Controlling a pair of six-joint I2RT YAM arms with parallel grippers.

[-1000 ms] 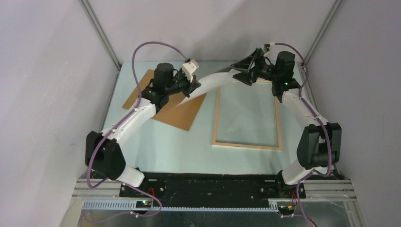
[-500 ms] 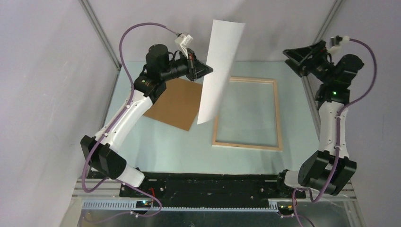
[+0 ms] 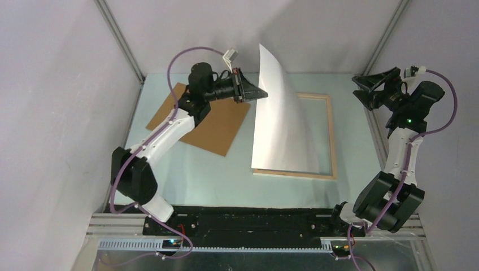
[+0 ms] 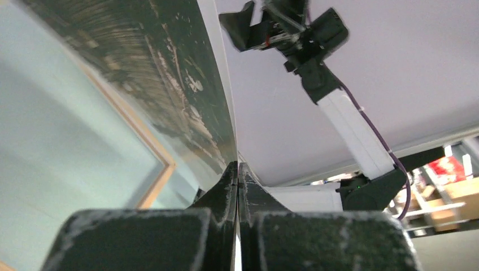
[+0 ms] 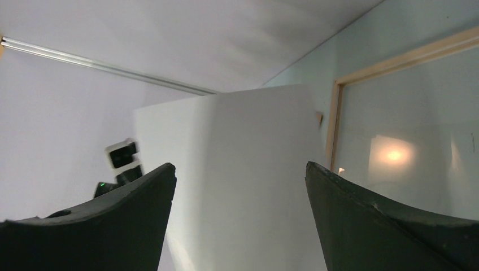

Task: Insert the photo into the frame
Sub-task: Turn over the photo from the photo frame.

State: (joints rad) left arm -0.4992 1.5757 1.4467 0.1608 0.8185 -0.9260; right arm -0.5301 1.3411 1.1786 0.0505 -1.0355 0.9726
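Note:
The photo (image 3: 282,124) is a large sheet showing its white back, bowed, and it covers the left half of the frame (image 3: 331,135). Its lower edge reaches the frame's near rail. My left gripper (image 3: 263,94) is shut on the photo's upper left edge. In the left wrist view the fingers (image 4: 229,186) pinch the sheet, and its dark printed side (image 4: 169,73) faces the frame's pale wood corner (image 4: 161,169). My right gripper (image 3: 361,87) hangs open at the back right, apart from the photo. In its own view the jaws (image 5: 240,169) stand wide, with the photo's white back (image 5: 243,130) beyond them.
A plain brown backing board (image 3: 212,130) lies flat left of the frame, under the left arm. Grey enclosure walls stand close on both sides and behind. The frame's back and left rails and pane show beside the photo in the right wrist view.
One second ago both grippers were at the photo. The right one has since drawn back to the right, empty. The left one has swung the sheet up and then down over the frame.

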